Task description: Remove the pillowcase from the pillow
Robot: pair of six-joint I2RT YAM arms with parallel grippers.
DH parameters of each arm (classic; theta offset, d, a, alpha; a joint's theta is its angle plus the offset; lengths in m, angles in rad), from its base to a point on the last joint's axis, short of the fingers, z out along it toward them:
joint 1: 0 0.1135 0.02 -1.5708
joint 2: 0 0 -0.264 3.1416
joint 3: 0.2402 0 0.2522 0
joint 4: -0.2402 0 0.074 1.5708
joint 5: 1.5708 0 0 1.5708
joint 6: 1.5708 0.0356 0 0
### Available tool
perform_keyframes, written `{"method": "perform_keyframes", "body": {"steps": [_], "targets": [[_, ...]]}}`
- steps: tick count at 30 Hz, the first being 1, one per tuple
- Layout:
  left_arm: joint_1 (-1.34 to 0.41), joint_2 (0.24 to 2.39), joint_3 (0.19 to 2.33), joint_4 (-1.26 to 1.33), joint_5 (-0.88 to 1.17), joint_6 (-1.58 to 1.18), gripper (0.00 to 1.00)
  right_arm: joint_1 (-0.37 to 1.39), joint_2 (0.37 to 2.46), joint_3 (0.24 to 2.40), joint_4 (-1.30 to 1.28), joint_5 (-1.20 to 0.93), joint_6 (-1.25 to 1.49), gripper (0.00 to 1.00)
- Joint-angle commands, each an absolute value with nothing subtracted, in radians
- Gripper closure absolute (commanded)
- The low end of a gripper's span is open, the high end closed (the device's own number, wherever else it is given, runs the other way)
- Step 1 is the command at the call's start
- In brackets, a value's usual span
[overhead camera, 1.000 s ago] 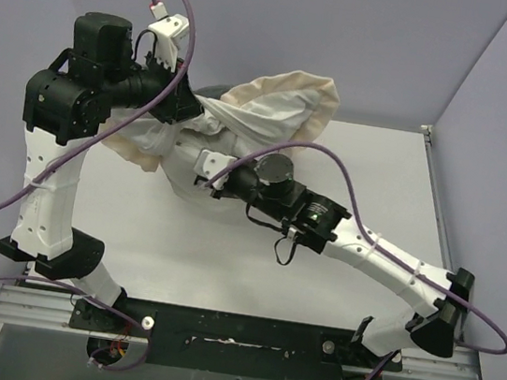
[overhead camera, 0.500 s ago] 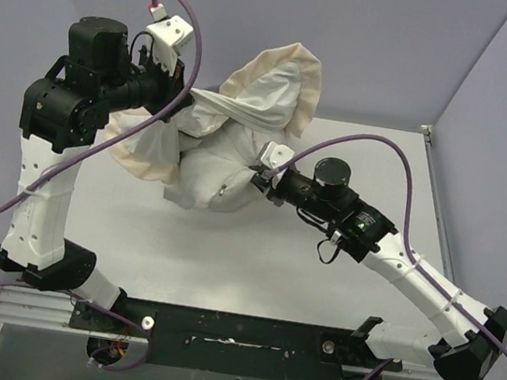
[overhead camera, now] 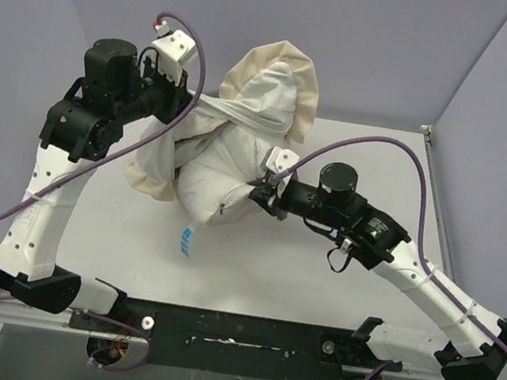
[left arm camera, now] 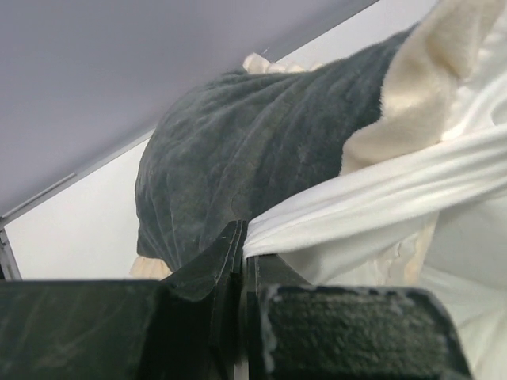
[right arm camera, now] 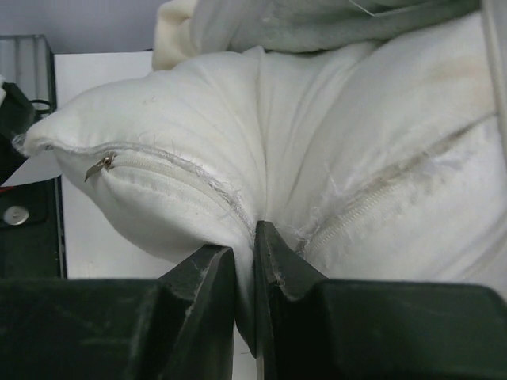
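Peeling pillowcase (overhead camera: 268,98) off pillow (overhead camera: 221,169), half stripped, over desk (overhead camera: 262,267); clamping its stretched white band in left fingers (left arm camera: 212,269); pinching pillow's zip seam in right fingers (right arm camera: 204,279); next: opening left fingers, then closing them again.

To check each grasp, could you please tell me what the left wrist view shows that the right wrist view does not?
Only the left wrist view: the dark grey plush face of the pillowcase, and the left pincer shut on a taut white band of it. Only the right wrist view: the zipper of the pillow, with the right pincer shut on the pillow beside that seam. Both: white cloth clamped in a shut pincer.
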State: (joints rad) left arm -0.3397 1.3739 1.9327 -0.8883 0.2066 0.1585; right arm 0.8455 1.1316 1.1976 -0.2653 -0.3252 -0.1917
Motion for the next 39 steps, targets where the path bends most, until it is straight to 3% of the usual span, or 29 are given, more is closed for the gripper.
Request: {"method": "perform_keyframes", "body": {"steps": [1,3,8,10,20,22,23,24,26,28,33,39], "targets": [[-0.342,1.347,1.979,-0.674,0.159,0.067,1.0,0.978,1.145,1.33,-0.249,-0.298,-0.085,1.0],[-0.379,1.385,2.046,-0.697,0.171,0.052,0.99,1.052,1.17,1.356,-0.231,-0.288,-0.084,1.0],[-0.533,1.417,2.11,-0.739,0.156,0.112,0.78,1.138,1.235,1.417,-0.217,-0.334,-0.07,1.0],[-0.579,1.417,2.109,-0.76,0.158,0.112,0.75,1.142,1.249,1.422,-0.195,-0.363,-0.05,1.0],[-0.629,1.477,2.028,-0.743,0.058,0.113,0.91,1.313,1.381,1.567,-0.234,-0.413,-0.082,1.0],[-0.625,1.503,2.014,-0.72,0.005,0.127,0.8,1.338,1.411,1.614,-0.253,-0.395,-0.087,1.0],[-0.616,1.517,2.016,-0.719,0.0,0.138,0.63,1.337,1.415,1.626,-0.249,-0.365,-0.082,1.0],[-0.604,1.533,2.029,-0.728,-0.003,0.142,0.38,1.329,1.407,1.624,-0.232,-0.319,-0.081,1.0],[-0.563,1.559,2.097,-0.77,0.004,0.111,0.16,1.28,1.381,1.599,-0.184,-0.207,-0.05,1.0],[-0.481,1.557,2.178,-0.799,0.072,0.071,0.03,1.17,1.354,1.57,-0.15,-0.17,0.011,1.0],[-0.3,1.462,2.264,-0.84,0.23,0.1,0.02,1.083,1.36,1.581,-0.16,-0.118,0.033,1.0],[-0.28,1.322,2.29,-0.971,0.408,0.266,0.02,1.064,1.437,1.663,-0.191,-0.096,0.032,1.0]]}}
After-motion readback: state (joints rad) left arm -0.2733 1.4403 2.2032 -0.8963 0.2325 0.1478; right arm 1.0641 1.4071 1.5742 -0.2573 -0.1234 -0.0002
